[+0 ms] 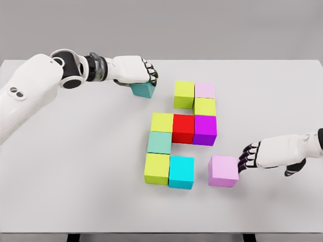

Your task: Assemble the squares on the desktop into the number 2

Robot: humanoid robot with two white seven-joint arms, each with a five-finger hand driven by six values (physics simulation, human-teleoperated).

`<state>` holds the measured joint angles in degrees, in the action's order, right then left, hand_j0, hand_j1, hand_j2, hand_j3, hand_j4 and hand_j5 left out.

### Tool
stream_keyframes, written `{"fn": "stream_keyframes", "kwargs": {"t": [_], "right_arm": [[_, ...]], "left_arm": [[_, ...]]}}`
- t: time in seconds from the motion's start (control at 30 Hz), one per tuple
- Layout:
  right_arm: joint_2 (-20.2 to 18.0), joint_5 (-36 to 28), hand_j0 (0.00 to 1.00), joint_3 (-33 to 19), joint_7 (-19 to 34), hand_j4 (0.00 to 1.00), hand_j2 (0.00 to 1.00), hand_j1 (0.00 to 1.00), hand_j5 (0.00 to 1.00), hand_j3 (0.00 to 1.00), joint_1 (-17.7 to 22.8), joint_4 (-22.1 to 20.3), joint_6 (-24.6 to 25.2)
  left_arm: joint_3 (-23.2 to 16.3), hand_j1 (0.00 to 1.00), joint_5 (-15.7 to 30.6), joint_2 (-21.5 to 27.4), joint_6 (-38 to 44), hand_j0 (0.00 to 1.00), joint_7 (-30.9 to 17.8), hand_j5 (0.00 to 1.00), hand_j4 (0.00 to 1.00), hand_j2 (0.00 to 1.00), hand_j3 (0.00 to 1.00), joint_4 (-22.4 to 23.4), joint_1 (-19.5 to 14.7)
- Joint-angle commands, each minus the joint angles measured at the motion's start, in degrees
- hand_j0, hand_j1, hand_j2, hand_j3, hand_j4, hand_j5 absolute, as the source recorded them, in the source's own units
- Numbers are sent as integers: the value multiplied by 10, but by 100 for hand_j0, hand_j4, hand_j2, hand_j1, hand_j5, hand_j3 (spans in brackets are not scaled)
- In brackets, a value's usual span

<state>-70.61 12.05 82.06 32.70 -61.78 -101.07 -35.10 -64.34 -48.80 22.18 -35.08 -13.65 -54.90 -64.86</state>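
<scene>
Head view gives me nine cubes (182, 128) clustered mid-table (75, 191) in a partial 2. My left hand (135, 69) is clamped over a teal cube (142, 90) just left of the top row. My right hand (262, 154) has its fingertips (247, 156) against a pink cube (223, 171) beside the bottom row, fingers extended and gripping nothing.

We note open table (75, 166) left and front of the block cluster (182, 128), a gap between the teal block (143, 90) and cluster, pink block (223, 171) blocking the right hand's (265, 154) path inward, rear edge clear.
</scene>
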Motion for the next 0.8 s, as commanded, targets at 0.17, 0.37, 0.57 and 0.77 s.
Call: {"fn": "stream_keyframes", "kwargs": {"t": [0.17, 0.37, 0.57, 0.77], "right_arm": [[3, -1, 100, -1, 1, 100, 100, 100, 100, 100, 0, 0, 1], [1, 4, 100, -8, 2, 100, 100, 100, 100, 100, -1, 3, 1], [3, 8, 100, -21, 1, 100, 100, 100, 100, 100, -1, 5, 1], [16, 8, 100, -20, 1, 100, 100, 100, 100, 100, -1, 1, 1]], "left_arm": [[1, 72, 3, -7, 1, 72, 0, 72, 72, 72, 72, 4, 0], [1, 100, 5, -7, 1, 100, 1, 100, 100, 100, 100, 7, 2], [-7, 100, 5, -7, 1, 100, 1, 100, 100, 100, 100, 19, -1], [-1, 100, 17, 8, 1, 100, 4, 100, 100, 100, 100, 22, -22]]}}
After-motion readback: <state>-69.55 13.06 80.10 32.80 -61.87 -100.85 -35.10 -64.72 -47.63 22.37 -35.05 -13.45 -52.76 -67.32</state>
